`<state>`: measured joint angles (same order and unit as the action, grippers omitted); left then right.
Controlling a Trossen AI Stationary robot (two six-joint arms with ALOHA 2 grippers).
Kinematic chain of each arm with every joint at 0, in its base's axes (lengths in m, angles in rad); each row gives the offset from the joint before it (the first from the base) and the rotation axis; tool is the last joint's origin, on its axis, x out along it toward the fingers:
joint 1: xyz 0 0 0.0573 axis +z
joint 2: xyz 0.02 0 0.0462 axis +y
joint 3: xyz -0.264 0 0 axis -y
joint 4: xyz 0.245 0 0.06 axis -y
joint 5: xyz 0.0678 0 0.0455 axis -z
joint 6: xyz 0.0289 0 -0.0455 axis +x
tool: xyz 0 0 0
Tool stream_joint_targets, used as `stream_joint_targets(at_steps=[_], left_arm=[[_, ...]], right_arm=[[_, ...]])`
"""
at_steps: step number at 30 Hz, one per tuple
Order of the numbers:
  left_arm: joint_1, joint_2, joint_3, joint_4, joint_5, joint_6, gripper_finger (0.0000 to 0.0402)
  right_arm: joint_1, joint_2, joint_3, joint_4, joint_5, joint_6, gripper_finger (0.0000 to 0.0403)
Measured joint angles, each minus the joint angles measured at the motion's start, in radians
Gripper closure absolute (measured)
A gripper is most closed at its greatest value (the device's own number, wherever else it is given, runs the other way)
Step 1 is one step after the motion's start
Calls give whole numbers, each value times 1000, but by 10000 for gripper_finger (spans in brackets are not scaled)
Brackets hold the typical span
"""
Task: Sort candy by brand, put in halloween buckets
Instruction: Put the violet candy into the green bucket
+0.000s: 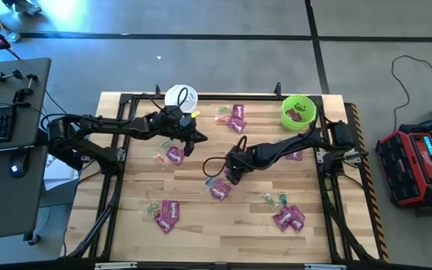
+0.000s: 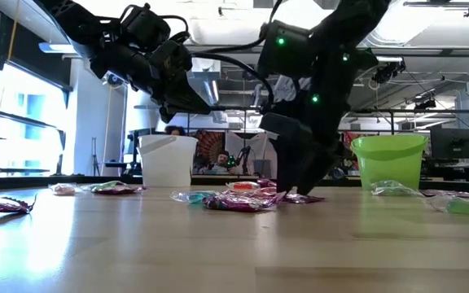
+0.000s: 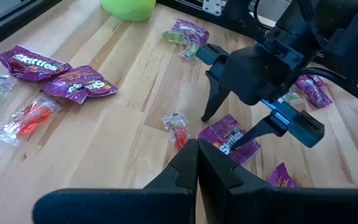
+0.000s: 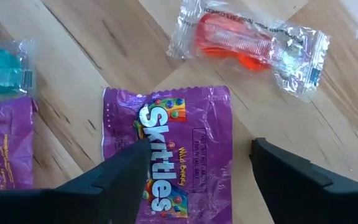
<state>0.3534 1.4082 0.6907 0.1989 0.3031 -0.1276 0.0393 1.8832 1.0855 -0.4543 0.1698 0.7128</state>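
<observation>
My right gripper (image 4: pixel 199 149) is open and points steeply down at mid-table (image 1: pixel 229 174), low over a magenta Skittles packet (image 4: pixel 179 124) that lies flat on the wood. One finger (image 4: pixel 120 177) shows over the packet's side and the other (image 4: pixel 291 180) stands just beside it. A red clear-wrapped candy (image 4: pixel 247 40) and a teal one (image 4: pixel 2 68) lie close by. My left gripper (image 1: pixel 195 137) is shut, holds nothing and hangs above the table near the white bucket (image 1: pixel 181 97). The lime green bucket (image 1: pixel 298 112) stands at the far right. My right gripper comes at the Skittles packet from above with its fingers spread across the packet's width. The fingertips (image 3: pixel 241 143) are down near the packet's edge. I cannot tell whether they touch it or the table.
More candy lies scattered: purple packets near my left gripper (image 1: pixel 175 155), at the near left (image 1: pixel 167 214), the near right (image 1: pixel 289 219) and the far middle (image 1: pixel 237 116). Something dark pink lies inside the green bucket. A black frame rims the table (image 1: pixel 126 225).
</observation>
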Motion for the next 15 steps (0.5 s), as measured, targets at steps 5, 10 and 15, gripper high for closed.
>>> stream_joint_targets(at_steps=[5,10,15], left_arm=[[0,0,0,0,0,0,402],[0,0,0,0,0,-10,402],[0,0,0,0,0,-20,402]], right_arm=[[-18,0,0,-10,4,-3,181],[-43,1,0,-15,-44,-14,231],[-66,2,-2,-18,-112,-53,285]])
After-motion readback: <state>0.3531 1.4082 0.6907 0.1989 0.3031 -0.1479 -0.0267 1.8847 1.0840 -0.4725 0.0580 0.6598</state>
